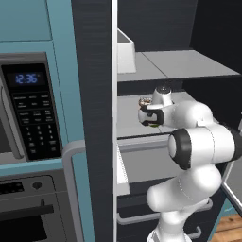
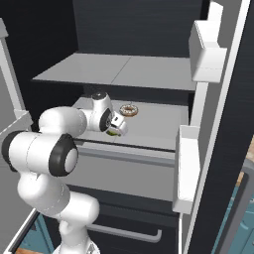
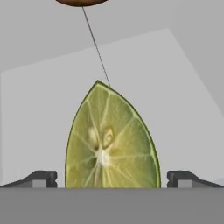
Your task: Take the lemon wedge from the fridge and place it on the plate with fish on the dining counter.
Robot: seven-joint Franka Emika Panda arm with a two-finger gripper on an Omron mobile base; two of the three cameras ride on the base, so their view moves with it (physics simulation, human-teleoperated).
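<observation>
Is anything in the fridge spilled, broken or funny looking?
Nothing stands out. The lemon wedge sits whole on the grey shelf between the open jaws, and the brown ring-shaped food lies flat behind it.

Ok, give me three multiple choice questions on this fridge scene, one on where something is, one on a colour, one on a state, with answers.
1. Where does the lemon wedge lie?
A. On a grey fridge shelf
B. In a lower drawer
C. On the microwave

2. What colour is the ring-shaped food?
A. Red
B. Tan-brown
C. Blue

3. How is the gripper set?
A. Shut, holding nothing
B. Open, fingertips either side of the wedge
C. Gripping a door handle

Answers: A, the wedge rests on the shelf in the hand view; B, the right base view shows it tan; B, gaps flank the wedge.
</observation>
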